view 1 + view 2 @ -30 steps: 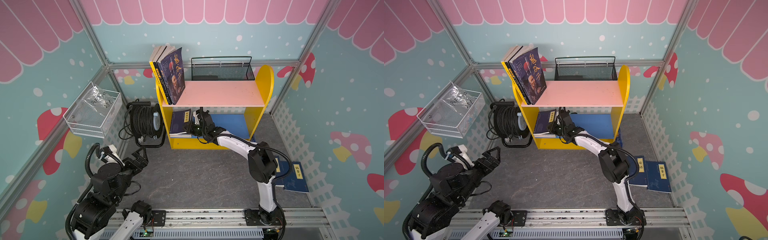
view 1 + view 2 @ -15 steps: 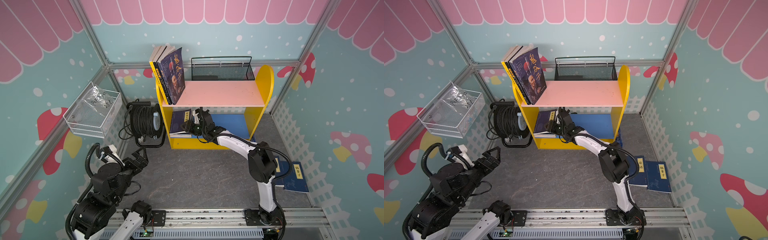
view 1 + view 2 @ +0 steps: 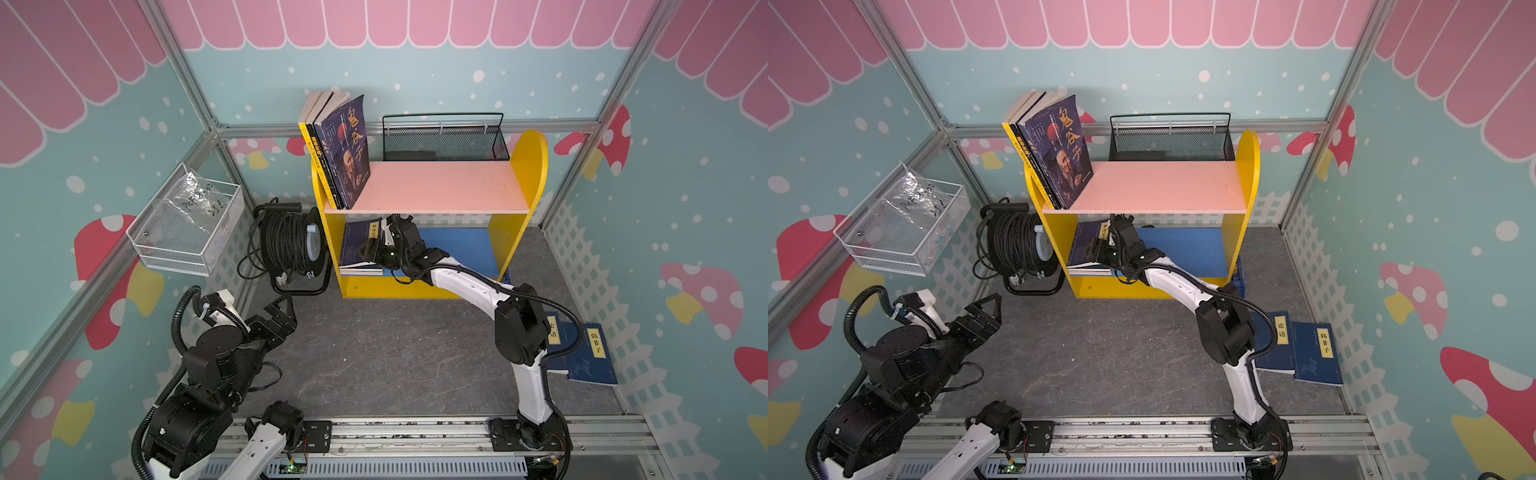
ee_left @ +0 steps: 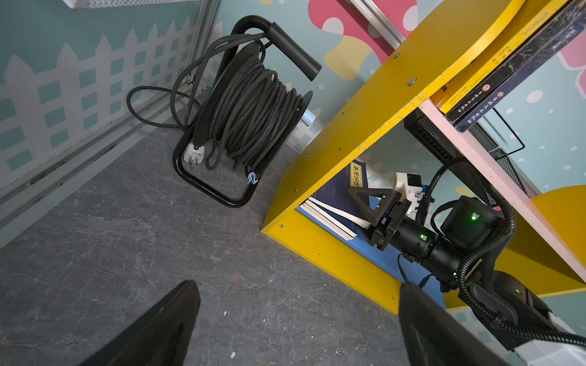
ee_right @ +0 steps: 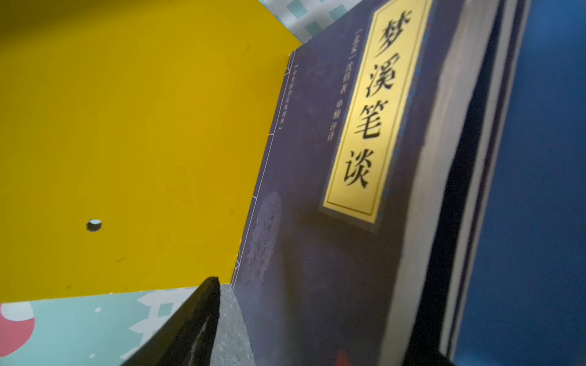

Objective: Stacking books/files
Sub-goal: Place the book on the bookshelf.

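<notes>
Jaws of right gripper [image 3: 369,250] stand spread at the shelved navy stack [image 3: 353,243]; we judge that stack nearest.

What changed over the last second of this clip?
The right tool opened its jaws, apparently releasing the top navy book lying in the lower bay of the yellow shelf; its arm hardly moved. The left tool, open, the upright books and the two floor books stayed put.

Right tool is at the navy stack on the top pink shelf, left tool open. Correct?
No. The navy stack lies on the lower blue shelf, under the pink shelf, as both top views show. Right tool is at it; left tool open.
</notes>
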